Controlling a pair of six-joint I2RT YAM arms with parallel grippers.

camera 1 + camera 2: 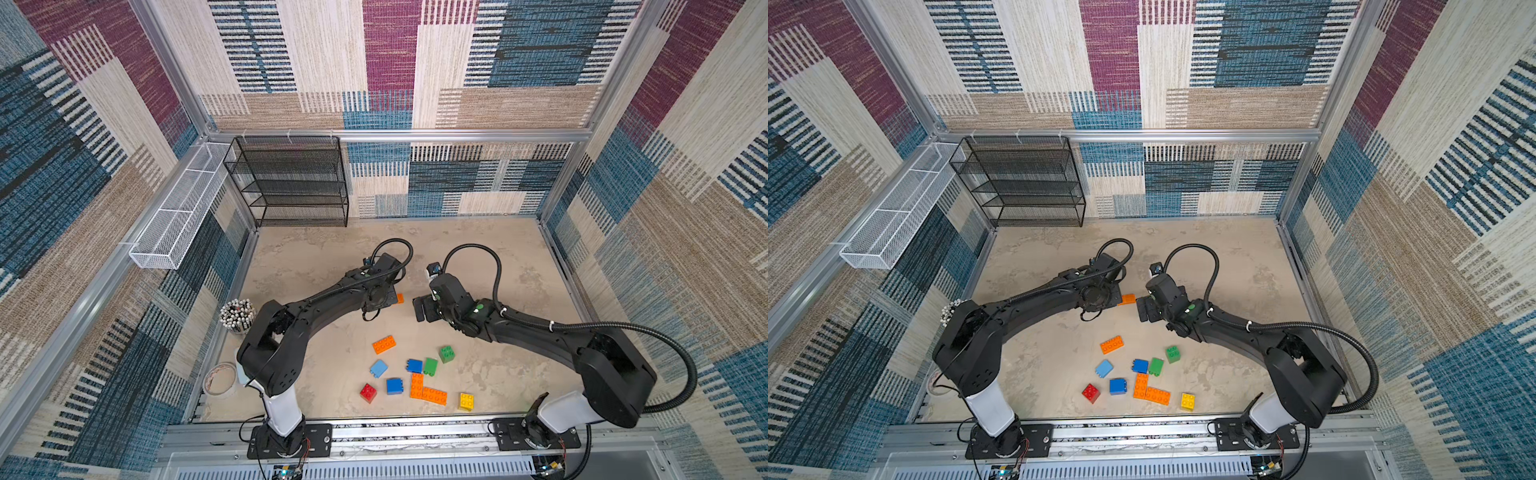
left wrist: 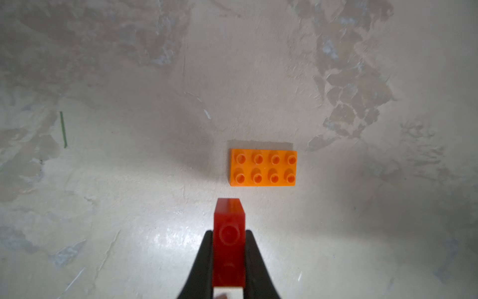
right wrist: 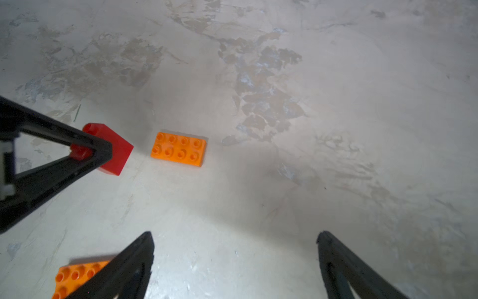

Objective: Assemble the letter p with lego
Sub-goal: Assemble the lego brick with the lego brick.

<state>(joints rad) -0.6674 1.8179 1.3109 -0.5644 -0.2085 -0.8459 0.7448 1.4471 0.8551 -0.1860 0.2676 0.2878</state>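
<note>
left gripper (image 2: 229, 234): clamped on red brick (image 2: 229, 220) | orange brick (image 2: 263, 168): flat on table (image 2: 103, 181) just ahead, long axis crosswise to the approach | right gripper (image 3: 235, 240): wide, empty, farther off

Mottled beige worktop (image 1: 511, 266) with loose bricks gathered toward its near edge.

A lone orange brick (image 1: 1128, 299) lies studs-up near the middle, well apart from the rest. Closer to the front sit a tilted orange brick (image 1: 383, 344), a light blue brick (image 1: 378, 368), and a blue brick (image 1: 414, 365) just beside a green brick (image 1: 430, 367), with a second green brick (image 1: 446, 354) near it. A long orange brick (image 1: 417, 385) meets another long orange piece (image 1: 434, 395) at a right angle. A red square brick (image 1: 368, 392) and a second blue brick (image 1: 394, 386) lie on the left arm's side of that pair, and a yellow brick (image 1: 466, 402) on the right arm's side. A black mesh rack (image 1: 291, 183) stands in the far corner.
</note>
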